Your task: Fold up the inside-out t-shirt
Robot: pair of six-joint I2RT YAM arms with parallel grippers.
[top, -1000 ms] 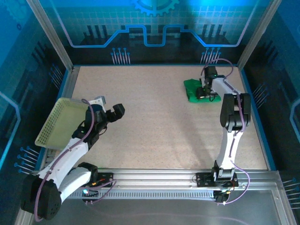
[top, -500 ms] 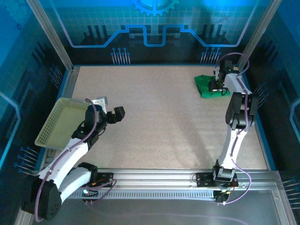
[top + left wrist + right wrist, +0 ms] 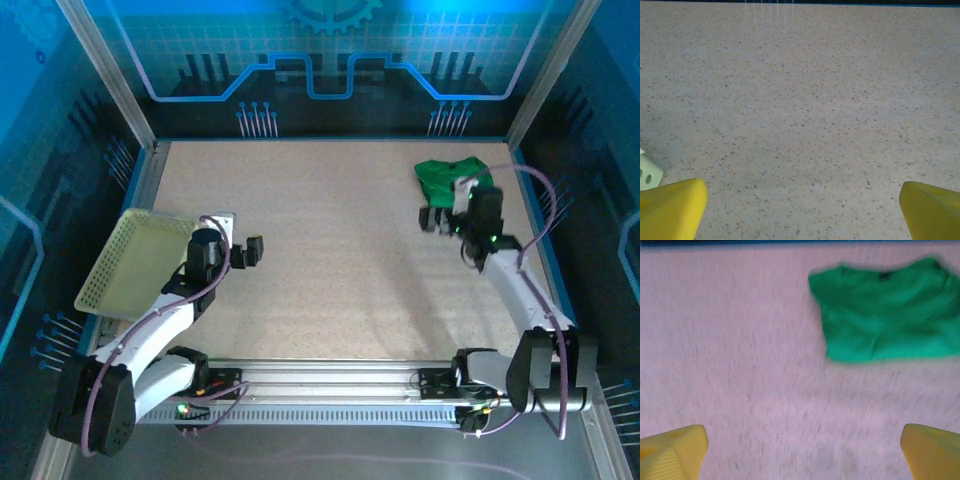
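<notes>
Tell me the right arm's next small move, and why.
Probably draw the right gripper toward its base to rest: its jaws stand open and empty, apart from the bright-green soft fabric t-shirt, which lies in a compact, seemingly folded bundle on the speckled beige table.

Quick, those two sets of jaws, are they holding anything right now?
Left gripper: jaws open, holding nothing.
Right gripper: jaws open, holding nothing; the green t-shirt lies apart, ahead of it.
</notes>
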